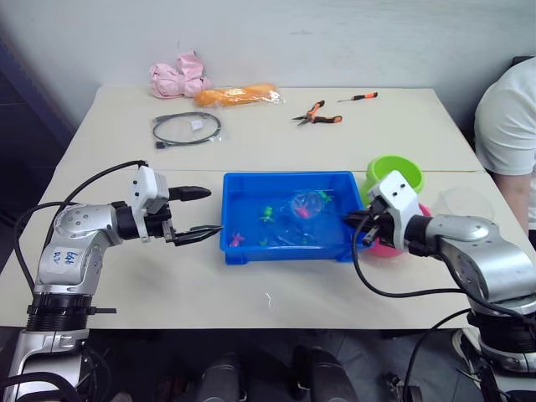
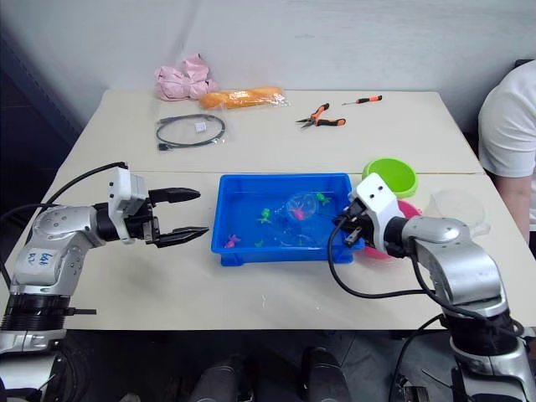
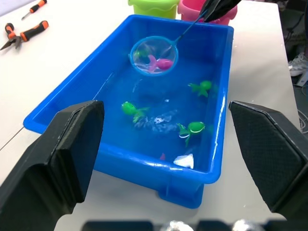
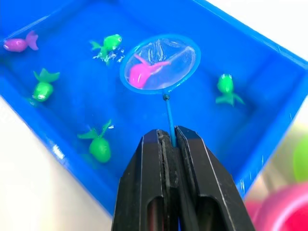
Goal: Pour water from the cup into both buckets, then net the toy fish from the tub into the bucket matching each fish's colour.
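From where I stand, the left hand (image 1: 194, 214) hangs released left of the tub (image 1: 251, 247) at mid-frame, four green fish and a pink one unnetted, while the right hand (image 4: 169, 139) grasps the net (image 4: 160, 63) cradling one pink fish (image 4: 139, 73).

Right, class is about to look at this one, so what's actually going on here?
The right gripper is shut on the net, holding it over the blue tub with a pink fish in the mesh. Four green fish and another pink one lie in the tub. The left gripper hangs open beside the tub. The green bucket and pink bucket stand at the tub's far end.
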Motion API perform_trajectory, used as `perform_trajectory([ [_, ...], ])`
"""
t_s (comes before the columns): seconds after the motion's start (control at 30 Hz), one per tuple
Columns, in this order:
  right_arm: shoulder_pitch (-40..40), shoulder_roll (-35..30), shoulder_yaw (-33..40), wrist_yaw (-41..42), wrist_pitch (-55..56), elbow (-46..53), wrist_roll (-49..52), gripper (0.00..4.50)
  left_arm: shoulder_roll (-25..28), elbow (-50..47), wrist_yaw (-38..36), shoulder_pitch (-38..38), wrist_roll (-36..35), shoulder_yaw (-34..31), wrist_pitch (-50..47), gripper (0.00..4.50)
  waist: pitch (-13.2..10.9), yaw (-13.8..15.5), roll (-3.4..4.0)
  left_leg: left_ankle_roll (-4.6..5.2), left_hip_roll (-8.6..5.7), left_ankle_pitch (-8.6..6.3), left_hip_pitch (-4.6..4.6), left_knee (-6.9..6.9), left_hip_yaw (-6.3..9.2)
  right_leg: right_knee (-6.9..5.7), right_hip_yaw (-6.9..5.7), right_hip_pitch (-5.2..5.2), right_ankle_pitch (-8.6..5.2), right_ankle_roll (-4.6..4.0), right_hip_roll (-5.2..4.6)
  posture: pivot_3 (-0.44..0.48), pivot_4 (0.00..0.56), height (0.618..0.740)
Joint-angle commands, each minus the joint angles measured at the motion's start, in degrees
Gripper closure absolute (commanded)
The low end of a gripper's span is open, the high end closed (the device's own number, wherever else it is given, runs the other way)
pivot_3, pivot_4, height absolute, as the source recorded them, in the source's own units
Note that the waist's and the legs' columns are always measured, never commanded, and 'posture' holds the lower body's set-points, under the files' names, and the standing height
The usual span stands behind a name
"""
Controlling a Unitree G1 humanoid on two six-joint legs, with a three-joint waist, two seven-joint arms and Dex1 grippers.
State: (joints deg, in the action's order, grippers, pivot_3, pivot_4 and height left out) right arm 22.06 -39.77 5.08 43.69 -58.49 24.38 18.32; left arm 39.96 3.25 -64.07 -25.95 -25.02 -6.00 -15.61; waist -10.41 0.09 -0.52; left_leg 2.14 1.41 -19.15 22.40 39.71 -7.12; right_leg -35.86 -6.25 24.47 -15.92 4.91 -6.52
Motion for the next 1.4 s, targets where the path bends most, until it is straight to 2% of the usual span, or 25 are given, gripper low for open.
perform_trajectory([
  [0.03,-1.7,-1.5,5.1,0.1,-0.8,4.1,3.4,4.50,-1.5,-1.6,0.9,-1.7,-0.9,0.3,0.0,0.06,0.0,-0.1,0.00,0.00,-0.01,0.00,0.00,0.00,-0.02,0.00,0.01,0.00,0.00,0.00,0.00,0.000,0.150,0.740],
  [0.37,-7.8,3.5,14.4,-5.1,-2.5,6.8,10.8,4.50,-4.8,-3.0,0.5,-4.8,-2.1,2.7,-1.9,0.06,0.0,-0.2,-0.01,-0.01,-0.02,0.01,-0.03,-0.03,-0.10,-0.02,0.08,0.02,0.01,0.01,0.09,0.000,0.150,0.740],
  [0.5,-9.3,5.0,15.4,-7.5,-4.0,9.1,13.4,4.50,-5.8,-3.4,0.3,-5.0,-2.4,3.1,-3.3,0.06,0.0,-0.1,-0.01,0.03,-0.04,0.03,-0.08,0.00,-0.12,-0.09,0.09,0.00,0.02,0.03,0.09,0.000,0.150,0.740],
  [0.6,-13.1,2.8,13.2,-7.4,-1.9,11.7,12.5,4.50,-5.6,-3.2,-0.5,-5.2,-2.4,3.8,-3.5,0.06,0.0,-0.1,-0.01,0.02,-0.02,0.03,-0.08,-0.04,-0.08,-0.05,0.18,0.00,0.01,0.03,0.07,0.000,0.150,0.740],
  [0.67,-11.5,6.3,16.2,-10.4,-2.5,11.7,15.2,4.50,-5.9,-2.5,-0.5,-5.9,-2.6,3.7,-3.5,0.06,0.0,-0.1,-0.01,0.02,-0.06,0.03,-0.05,-0.04,-0.06,-0.04,0.16,0.00,0.01,0.03,0.08,0.000,0.150,0.740],
  [0.8,-12.7,5.8,16.6,-10.7,-1.2,13.3,16.3,4.50,-7.1,-0.5,-1.1,-7.6,-2.4,4.4,-2.9,0.06,0.0,-0.1,-0.01,0.07,-0.11,0.05,-0.08,0.02,-0.07,-0.06,0.16,-0.02,0.03,0.06,0.06,0.000,0.150,0.740],
  [0.97,-15.8,5.9,23.0,-12.4,0.6,17.6,19.0,4.50,-8.3,-0.2,-1.9,-8.3,-2.4,5.2,-3.2,0.06,0.0,0.1,-0.01,0.07,-0.14,0.05,-0.03,-0.01,-0.02,-0.04,0.16,-0.02,0.03,0.06,0.05,0.000,0.150,0.740],
  [1.07,-19.5,7.2,30.4,-13.5,1.0,20.2,22.7,4.50,-9.5,-0.6,-2.2,-8.4,-2.9,5.8,-3.8,0.06,0.0,0.4,-0.01,0.09,-0.16,0.05,-0.02,-0.01,0.00,-0.02,0.15,-0.04,0.04,0.08,0.04,0.000,0.150,0.740],
  [1.23,-25.9,4.7,43.0,-12.9,2.2,22.7,27.8,4.50,-11.6,-0.5,-2.7,-9.4,-3.3,6.8,-4.3,0.06,0.0,0.9,-0.01,0.10,-0.17,0.06,-0.05,-0.01,0.00,-0.02,0.17,-0.06,0.04,0.08,0.05,0.000,0.150,0.740],
  [1.4,-35.8,0.6,49.8,-10.8,7.8,21.0,21.7,4.50,-14.4,-0.9,-2.1,-10.2,-3.4,8.0,-5.1,0.06,0.0,1.4,-0.02,0.16,-0.21,0.05,-0.09,-0.01,0.03,0.04,0.18,-0.13,0.05,0.09,0.04,0.000,0.150,0.740],
])
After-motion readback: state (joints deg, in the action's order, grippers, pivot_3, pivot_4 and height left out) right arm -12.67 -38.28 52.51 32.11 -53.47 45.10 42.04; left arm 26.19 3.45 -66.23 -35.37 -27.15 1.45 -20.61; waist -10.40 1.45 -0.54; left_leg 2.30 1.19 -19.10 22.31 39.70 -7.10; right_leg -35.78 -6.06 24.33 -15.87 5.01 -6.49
